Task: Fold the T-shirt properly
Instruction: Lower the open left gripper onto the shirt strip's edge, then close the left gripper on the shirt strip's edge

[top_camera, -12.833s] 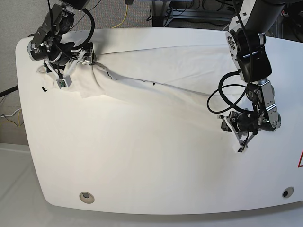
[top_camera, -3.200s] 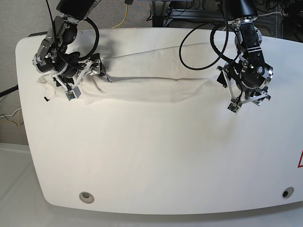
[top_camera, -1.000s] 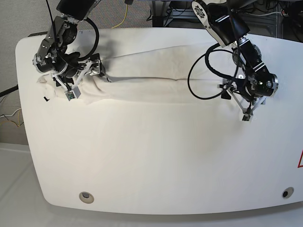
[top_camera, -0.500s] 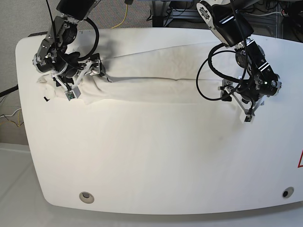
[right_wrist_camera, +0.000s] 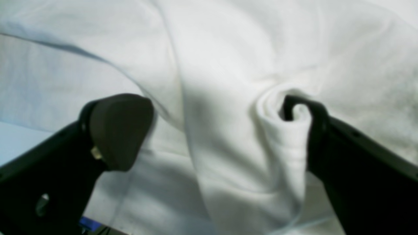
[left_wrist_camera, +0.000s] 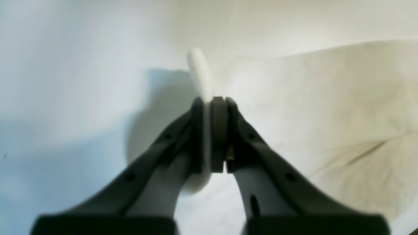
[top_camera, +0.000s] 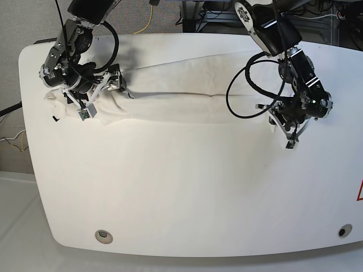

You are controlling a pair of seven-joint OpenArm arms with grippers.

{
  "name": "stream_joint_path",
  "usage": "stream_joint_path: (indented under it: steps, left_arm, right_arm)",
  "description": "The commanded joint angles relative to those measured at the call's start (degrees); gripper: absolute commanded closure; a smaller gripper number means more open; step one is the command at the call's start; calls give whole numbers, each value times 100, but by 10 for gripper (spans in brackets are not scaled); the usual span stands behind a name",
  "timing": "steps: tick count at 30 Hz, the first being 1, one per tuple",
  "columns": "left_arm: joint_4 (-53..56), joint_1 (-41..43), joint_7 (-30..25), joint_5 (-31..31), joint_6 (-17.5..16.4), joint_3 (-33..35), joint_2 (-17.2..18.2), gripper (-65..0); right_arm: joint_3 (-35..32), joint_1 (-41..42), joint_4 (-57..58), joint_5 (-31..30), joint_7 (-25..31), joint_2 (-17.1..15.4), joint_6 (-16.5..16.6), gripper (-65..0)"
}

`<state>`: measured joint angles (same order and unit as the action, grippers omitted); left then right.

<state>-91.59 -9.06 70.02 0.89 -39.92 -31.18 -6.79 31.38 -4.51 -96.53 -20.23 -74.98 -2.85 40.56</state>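
Left wrist: left gripper (left_wrist_camera: 212, 107) clamped on a thin T-shirt (left_wrist_camera: 326, 107) edge at frame centre; right wrist: right gripper (right_wrist_camera: 215, 130) spread wide, straddling a bunched ridge, gripping nothing; base: shirt lies as a long band across the upper table (top_camera: 181, 192), so folding looks well under way.

A glossy white tabletop with rounded corners (top_camera: 187, 198) fills most of the base view, with a small round metal-ringed hole (top_camera: 103, 236) near its front left corner and a second small round hole (top_camera: 342, 231) near its front right corner. A red triangular marking (top_camera: 359, 191) sits at its right edge. Beyond the far edge lie grey carpet (top_camera: 142, 14), a yellow cable (top_camera: 150, 17) and dark metal frames (top_camera: 210, 14).
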Motion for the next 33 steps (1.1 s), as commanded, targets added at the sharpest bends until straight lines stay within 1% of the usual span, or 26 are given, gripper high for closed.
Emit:
stream_joint_path:
  steps: [1,7,13,17,22,33]
  left_arm:
    - [-190,-92,-44,39,-8,28,33,-34]
    - [-665,-74,71,39,-8,89,6,-34]
    - [-1052,119,79,39,-8,590,33,-34]
    - [-1113,198,79,30,-8,854,50,-34]
    - [-1113,313,79,21,-8,1100,217,-34]
    - [-1113,576,79,21,-8,1478,208,-34]
  right_arm:
    - [5,-37,31,234,-331,-36,-56,-644]
    - [5,-37,31,243,-331,-36,-56,-644]
    - [5,-37,31,234,-331,-36,-56,-644]
    - [5,-28,31,243,-331,-36,-56,-644]
    - [5,-10,31,243,-331,-36,-56,-644]
    - [5,139,31,251,-331,-44,-56,-644]
